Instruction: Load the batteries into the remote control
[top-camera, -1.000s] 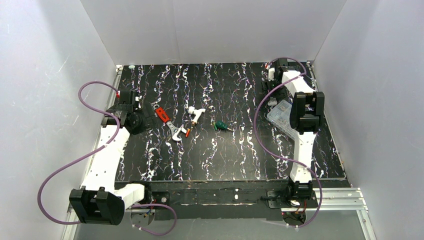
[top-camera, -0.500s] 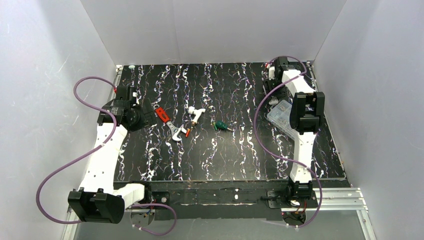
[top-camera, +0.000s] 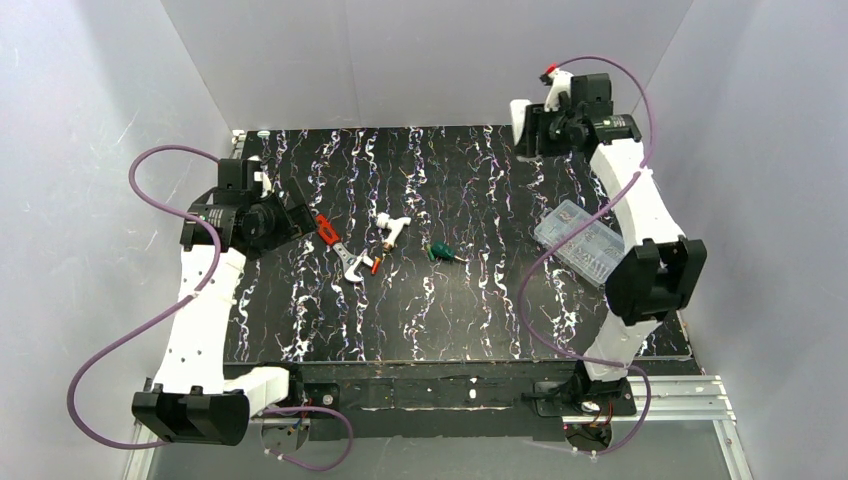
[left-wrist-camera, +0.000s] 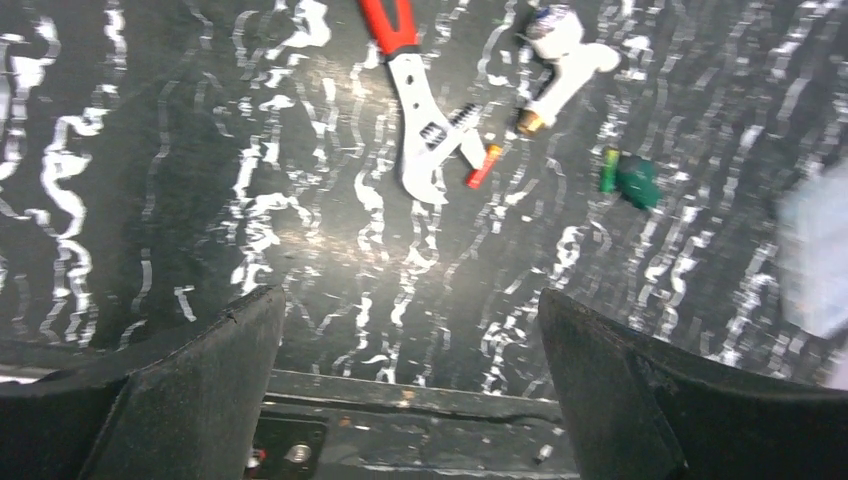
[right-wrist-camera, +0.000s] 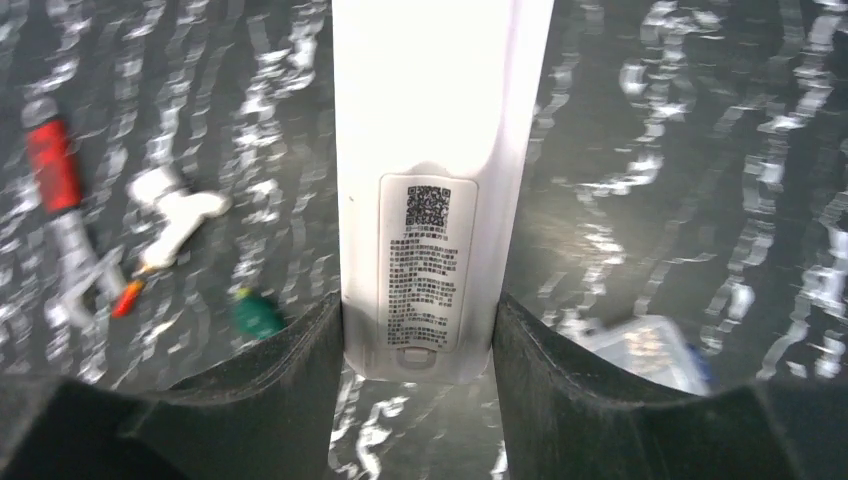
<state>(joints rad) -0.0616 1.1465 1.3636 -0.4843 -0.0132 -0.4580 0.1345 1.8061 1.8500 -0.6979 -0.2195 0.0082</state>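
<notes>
Black tabletop veined with white, boxed in by plain white walls, carries two arms. The right claw (right-wrist-camera: 418, 312) is raised over the far right corner. It clamps one slim white plastic remote control (right-wrist-camera: 440, 120) by one end, with a black finger (right-wrist-camera: 290, 380) pressed against each long side. The bar juts straight out ahead of the claw, and its printed label with a square code faces the wrist camera. The left claw (left-wrist-camera: 410, 310) hangs over the table's left side with its two fingers spread wide.

Ahead of the left claw, well clear of its fingertips, lies a loose cluster on the table. It holds one adjustable wrench with a red handle and a silver head (left-wrist-camera: 420, 120). One small red-orange cylindrical battery (left-wrist-camera: 483, 166) lies right at the wrench's head; whether the two touch cannot be told. One small white plastic T-shaped piece (left-wrist-camera: 560, 60) lies a little farther out from the claw. An orange-brown tip shows at that piece's near end, and whether it is a second battery cannot be told.

Farther to the left claw's right sits one small green-handled screwdriver (left-wrist-camera: 628, 180). One clear plastic compartment box (top-camera: 580, 240) rests on the table on the near side of the right claw, lower than it and well apart from the cluster.
</notes>
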